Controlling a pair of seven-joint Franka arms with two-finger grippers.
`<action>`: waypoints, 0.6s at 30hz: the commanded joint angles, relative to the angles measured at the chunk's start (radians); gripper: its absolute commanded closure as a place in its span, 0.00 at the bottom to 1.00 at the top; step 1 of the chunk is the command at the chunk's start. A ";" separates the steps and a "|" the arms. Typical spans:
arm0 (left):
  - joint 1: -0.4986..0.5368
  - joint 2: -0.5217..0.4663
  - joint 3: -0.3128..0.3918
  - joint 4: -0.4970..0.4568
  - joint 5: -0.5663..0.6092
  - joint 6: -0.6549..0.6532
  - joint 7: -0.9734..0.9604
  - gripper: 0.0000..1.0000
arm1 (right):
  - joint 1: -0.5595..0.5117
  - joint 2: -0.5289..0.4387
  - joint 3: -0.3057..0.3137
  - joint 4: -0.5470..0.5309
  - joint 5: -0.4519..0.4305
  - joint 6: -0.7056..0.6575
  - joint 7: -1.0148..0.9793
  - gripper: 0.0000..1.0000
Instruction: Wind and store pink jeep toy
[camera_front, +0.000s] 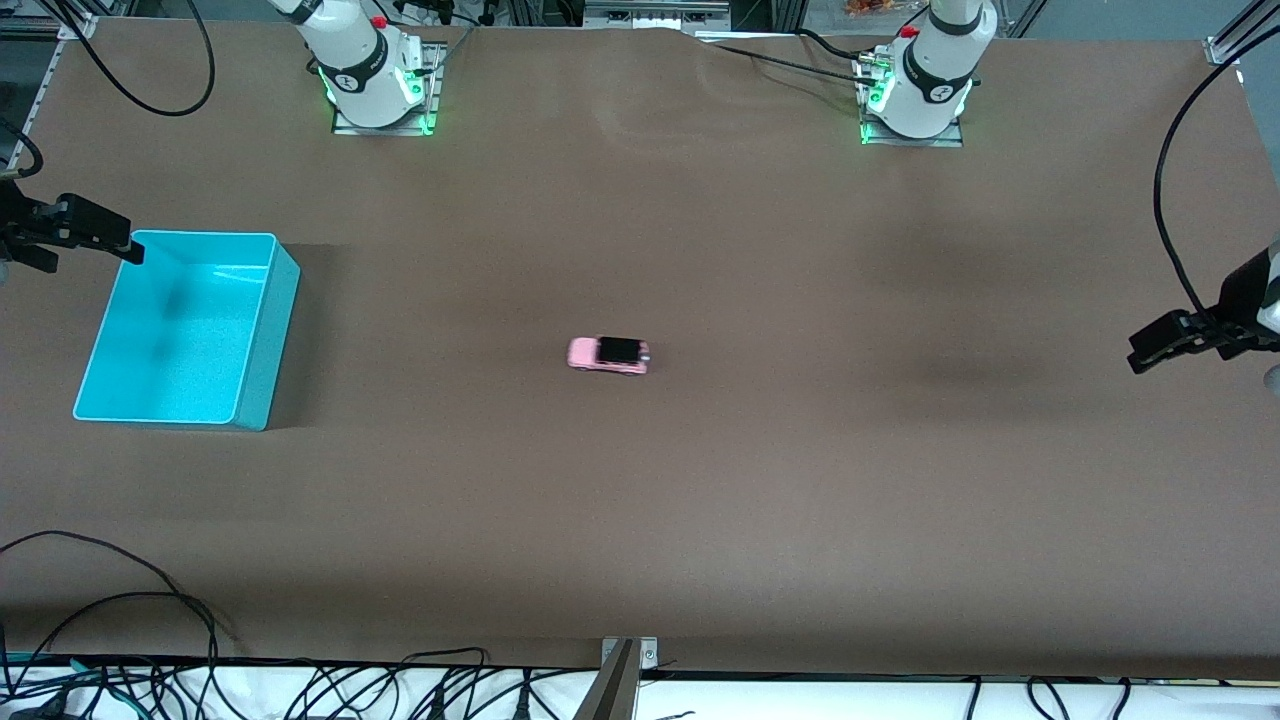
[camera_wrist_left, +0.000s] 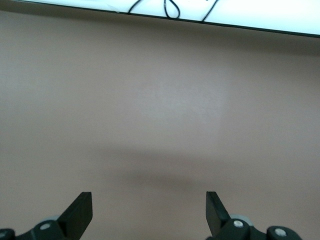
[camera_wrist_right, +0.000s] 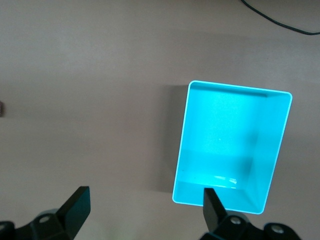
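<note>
Two arms, both at the table ends, the left one moving, nothing held. Jeep (camera_front: 608, 354) sits on its wheels mid-table on the brown table (camera_front: 700, 500), alone, well apart from both grippers and from the bin. Pink body, black roof.

Bin (camera_front: 190, 330) is turquoise, upright, toward the right arm's end of the table; nothing visible inside it in the right wrist view (camera_wrist_right: 232, 145).

Right gripper (camera_front: 120, 245) hangs over the bin's corner that lies farthest from the front camera, at the table edge; fingers (camera_wrist_right: 75, 205) spread wide, empty.

Left gripper (camera_front: 1150, 352) hangs over bare table at the left arm's end; fingers (camera_wrist_left: 80, 210) spread wide, empty, only tabletop under them.

Cables (camera_front: 300, 690) run along the table edge nearest the front camera.
</note>
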 joint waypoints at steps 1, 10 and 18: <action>0.003 0.005 -0.008 0.049 -0.050 -0.058 0.061 0.00 | 0.001 -0.007 0.004 -0.003 -0.006 -0.008 0.008 0.00; 0.011 -0.035 -0.016 0.036 -0.106 -0.069 0.090 0.00 | 0.001 -0.007 0.004 -0.003 -0.006 -0.008 0.008 0.00; 0.016 -0.037 -0.014 0.015 -0.106 -0.098 0.144 0.00 | 0.001 -0.007 0.004 -0.003 -0.006 -0.008 0.008 0.00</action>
